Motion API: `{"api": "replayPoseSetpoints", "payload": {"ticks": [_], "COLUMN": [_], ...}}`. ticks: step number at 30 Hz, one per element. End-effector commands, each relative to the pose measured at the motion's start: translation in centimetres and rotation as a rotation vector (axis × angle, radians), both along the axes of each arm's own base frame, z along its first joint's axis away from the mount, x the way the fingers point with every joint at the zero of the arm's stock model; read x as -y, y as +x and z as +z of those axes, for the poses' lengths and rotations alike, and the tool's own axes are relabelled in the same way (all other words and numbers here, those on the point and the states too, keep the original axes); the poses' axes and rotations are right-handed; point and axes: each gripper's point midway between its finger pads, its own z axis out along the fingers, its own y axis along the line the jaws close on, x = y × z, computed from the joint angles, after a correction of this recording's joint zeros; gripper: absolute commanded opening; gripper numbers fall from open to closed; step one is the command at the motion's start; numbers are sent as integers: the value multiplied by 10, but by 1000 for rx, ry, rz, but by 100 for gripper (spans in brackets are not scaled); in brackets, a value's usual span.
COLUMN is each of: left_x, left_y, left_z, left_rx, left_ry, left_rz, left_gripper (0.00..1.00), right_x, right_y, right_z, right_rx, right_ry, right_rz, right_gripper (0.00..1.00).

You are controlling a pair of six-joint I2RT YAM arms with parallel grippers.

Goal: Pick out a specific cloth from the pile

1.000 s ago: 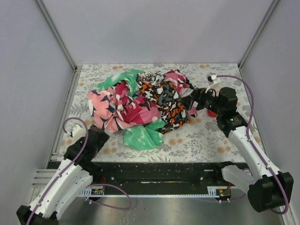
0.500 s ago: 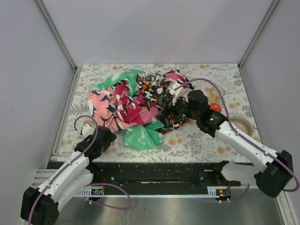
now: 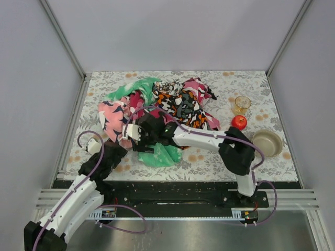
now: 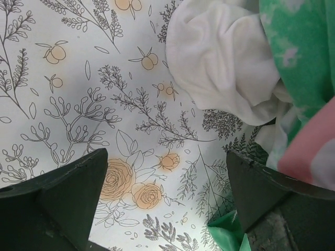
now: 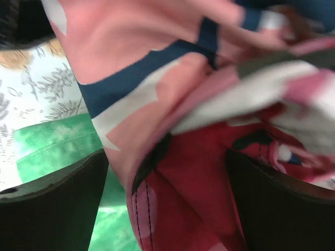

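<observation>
In the pile [image 3: 175,107], the cloth [image 4: 225,57] lies ungrasped; left gripper [image 4: 165,159] and right gripper [image 5: 165,159] gape open; pickup remains.

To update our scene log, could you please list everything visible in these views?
Heap of bright printed cloths: one; green, pink, orange-black-grey; left of the table's centre.
Plain white soft cloth: one; white; at the heap's edge beside green fabric.
Round red apple: one; red; right of the heap.
Clear amber glass cup: one; amber; behind the apple.
Round beige bowl: one; beige; near right.
Floral-printed table cover: one; white with orange flowers; under everything.
Left end effector: one; black; open over bare cover near the white cloth.
Right end effector: one; black; open over pink fabric.
</observation>
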Motion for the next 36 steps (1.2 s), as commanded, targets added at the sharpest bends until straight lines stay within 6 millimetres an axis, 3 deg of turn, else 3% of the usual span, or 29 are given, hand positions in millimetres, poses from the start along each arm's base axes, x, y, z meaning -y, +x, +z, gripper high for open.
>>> {"api": "replayPoseSetpoints", "payload": {"ticks": [1,4,5,6,8,9,11,13,17,20,21,24,27,32,36], "left_x": [-4,-3,-3,-3,0,1,3,5,10,16,17,22,33,65,74], "left_y": [9,11,12,13,15,17,20,23,35,45,49,61,74,107,128], "left_z": [17,20,20,21,23,25,29,35,50,61,64,71,74,87,90], "left_rx": [50,50,52,54,59,67,78,91,133,159,164,185,194,254,233], "left_ry": [9,14,17,15,12,7,6,9,13,12,14,19,2,-46,-8], "left_rz": [28,19,18,15,4,-2,-15,-27,-57,-83,-87,-101,-137,-251,-296], "left_gripper": [99,99,99,99,99,99,99,99,99,99,99,99,99,99,99], "right_x": [-8,-3,-1,3,2,1,-2,-4,21,53,67,103,141,175,210], "right_y": [21,59,73,87,105,109,116,122,136,161,172,204,233,257,271], "right_z": [-33,-64,-73,-75,-59,-47,-9,48,140,176,180,170,142,78,23], "right_rx": [86,193,242,296,379,404,427,444,465,492,500,486,393,60,-98], "right_ry": [-141,-230,-257,-280,-253,-219,-90,109,375,447,448,421,406,447,428], "right_rz": [1,-172,-233,-294,-384,-421,-487,-555,-670,-778,-826,-922,-1015,-1081,-1200], "right_gripper": [99,98,92,81,52,40,3,0,0,0,0,0,0,0,4]}}
